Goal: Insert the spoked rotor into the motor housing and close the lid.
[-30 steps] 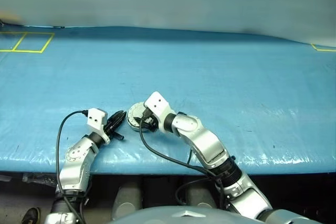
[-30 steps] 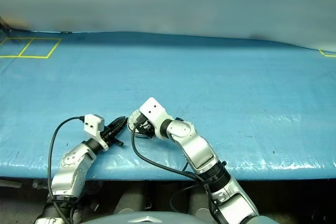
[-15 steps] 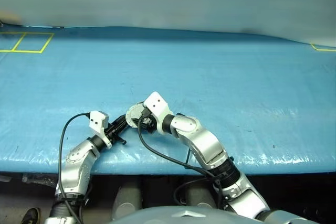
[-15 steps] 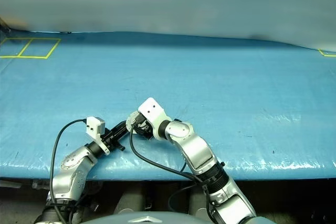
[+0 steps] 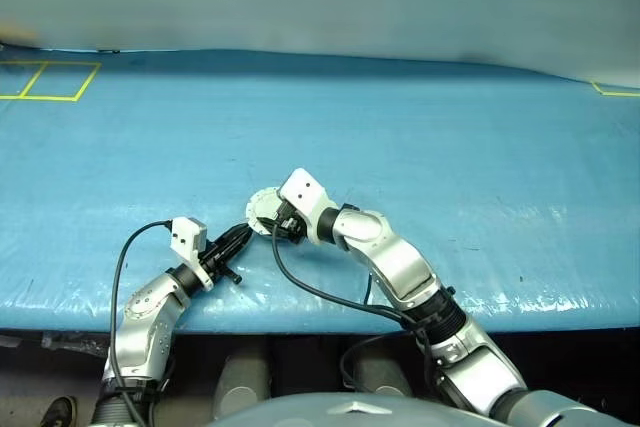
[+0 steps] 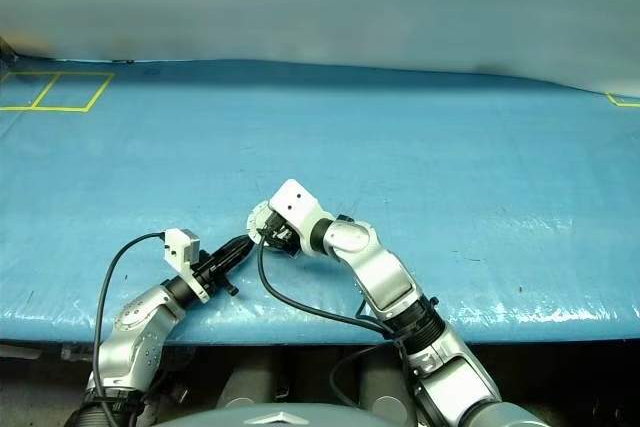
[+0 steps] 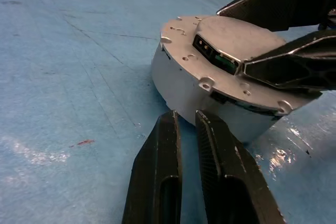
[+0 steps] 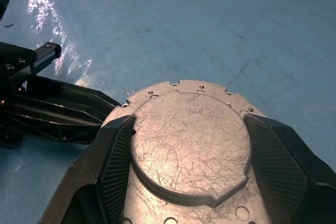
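While the round silver motor housing (image 7: 210,85) sits closed near the front edge of the blue surface (image 5: 450,137), I have my right hand (image 5: 272,224) clamped across it, one black finger on each side of the plain grey lid (image 8: 191,142). The right wrist view shows the scratched lid lying flat on the casing, its rim of small holes ringed between my two fingers (image 8: 286,158). In the left wrist view the housing looks a little tilted, with its far side up under the right hand's fingers; I cannot tell whether its near edge touches the surface.

My left hand (image 5: 236,241) comes in low from the left side, its two fingers (image 7: 160,182) pressed nearly together with nothing between them. Their tips sit just beside the housing's side wall at its lower rim; whether they touch it I cannot tell. I cannot see the spoked rotor, so I take it that it is under the lid, though I cannot confirm that.

For room: the whole stretch of surface beyond the housing, out to the far edge, lies open, and so does the wide area to the right. A yellow taped outline (image 5: 48,82) marks the far left corner, well apart from both hands, and a short yellow mark (image 5: 612,92) sits at the far right. The front edge runs close behind both wrists, so backward room is slim.
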### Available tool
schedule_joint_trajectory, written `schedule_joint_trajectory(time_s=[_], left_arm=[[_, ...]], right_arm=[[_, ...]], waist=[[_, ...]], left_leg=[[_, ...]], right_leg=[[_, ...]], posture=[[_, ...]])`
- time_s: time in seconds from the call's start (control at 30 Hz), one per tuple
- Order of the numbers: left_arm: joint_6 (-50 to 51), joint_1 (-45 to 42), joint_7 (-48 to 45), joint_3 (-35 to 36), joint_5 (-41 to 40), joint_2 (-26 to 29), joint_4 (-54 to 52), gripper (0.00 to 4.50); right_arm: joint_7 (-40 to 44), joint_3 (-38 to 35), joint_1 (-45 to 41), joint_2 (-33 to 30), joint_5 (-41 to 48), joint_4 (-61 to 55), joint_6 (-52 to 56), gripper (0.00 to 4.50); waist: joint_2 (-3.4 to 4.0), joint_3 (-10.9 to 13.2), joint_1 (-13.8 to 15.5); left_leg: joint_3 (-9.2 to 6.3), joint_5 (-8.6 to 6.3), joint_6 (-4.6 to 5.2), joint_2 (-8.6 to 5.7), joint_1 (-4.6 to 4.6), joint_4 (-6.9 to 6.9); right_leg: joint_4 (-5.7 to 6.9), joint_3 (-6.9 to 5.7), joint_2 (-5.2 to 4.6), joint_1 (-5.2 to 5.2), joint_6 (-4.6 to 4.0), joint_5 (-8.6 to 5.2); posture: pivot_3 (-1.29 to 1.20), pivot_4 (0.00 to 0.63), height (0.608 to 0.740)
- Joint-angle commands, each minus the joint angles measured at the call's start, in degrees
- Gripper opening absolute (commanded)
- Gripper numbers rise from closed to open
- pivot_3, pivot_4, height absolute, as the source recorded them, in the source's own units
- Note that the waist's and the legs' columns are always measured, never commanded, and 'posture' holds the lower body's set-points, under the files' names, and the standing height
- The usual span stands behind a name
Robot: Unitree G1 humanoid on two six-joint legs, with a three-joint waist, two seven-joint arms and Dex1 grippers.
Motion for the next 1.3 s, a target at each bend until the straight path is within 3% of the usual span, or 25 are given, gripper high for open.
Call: schedule_joint_trajectory(time_s=[0.03, 0.47, 0.83, 1.3], left_arm=[[1.25, 1.58, -0.41, -1.15, -0.23, -0.12, -0.3, 0.56], [1.58, 3.05, -0.73, -1.08, -1.04, 0.32, -1.05, 0.56], [2.08, 3.5, -1.74, -1.06, -1.88, 0.53, -1.42, 0.56], [2.52, 5.74, -1.25, -0.64, -2.57, 1.11, -3.54, 0.56]], right_arm=[[2.67, 0.38, -1.62, -0.26, 0.05, 0.17, -4.75, 3.01], [5.46, -1.4, -2.13, 1.1, 0.53, 5.91, -9.98, 3.01], [14.14, -0.91, -6.14, -2.68, -0.54, 12.35, -21.47, 3.01], [20.14, -3.0, -8.77, -0.46, 1.02, 24.31, -27.05, 3.01]], waist=[[0.0, 0.0, -0.03], [-0.01, 0.0, -0.25], [0.0, 0.0, -0.26], [0.0, 0.0, -0.44]], left_leg=[[0.0, -0.01, 0.01, 0.0, 0.0, 0.0], [0.02, -0.08, 0.0, 0.03, 0.02, 0.02], [0.03, -0.08, 0.0, 0.02, 0.02, 0.02], [0.08, -0.08, 0.0, 0.07, 0.08, 0.03]], right_leg=[[0.0, 0.0, 0.0, 0.0, 0.0, 0.0], [-0.02, 0.05, 0.08, 0.04, -0.03, -0.03], [0.0, 0.07, 0.11, 0.08, -0.03, -0.03], [0.04, 0.18, 0.19, 0.13, -0.04, -0.02]], posture=[[0.0, 0.15, 0.74], [0.0, 0.15, 0.74], [0.0, 0.15, 0.74], [0.0, 0.15, 0.74]])
